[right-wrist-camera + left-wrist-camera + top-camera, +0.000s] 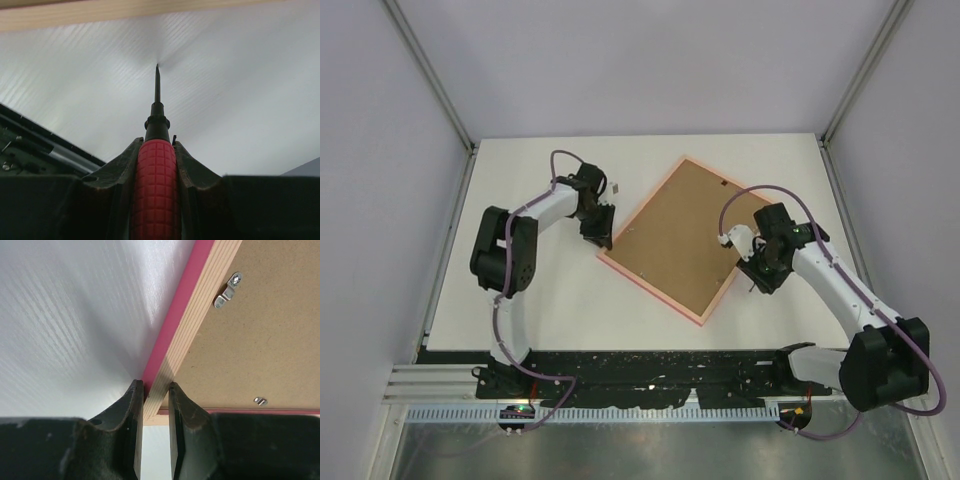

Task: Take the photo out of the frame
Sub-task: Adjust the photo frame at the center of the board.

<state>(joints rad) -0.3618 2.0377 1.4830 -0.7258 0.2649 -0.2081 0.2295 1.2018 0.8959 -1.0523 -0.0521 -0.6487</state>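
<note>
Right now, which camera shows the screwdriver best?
The right wrist view: the screwdriver fills the centre, its red ribbed handle clamped in the right end effector, its dark tip pointing toward the white table. The top view shows only a thin dark sliver at that end effector; the left wrist view shows none of it.

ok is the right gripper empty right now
No, the right gripper is closed on a screwdriver with a red, grid-textured handle, its thin dark shaft pointing out over the white table.
</note>
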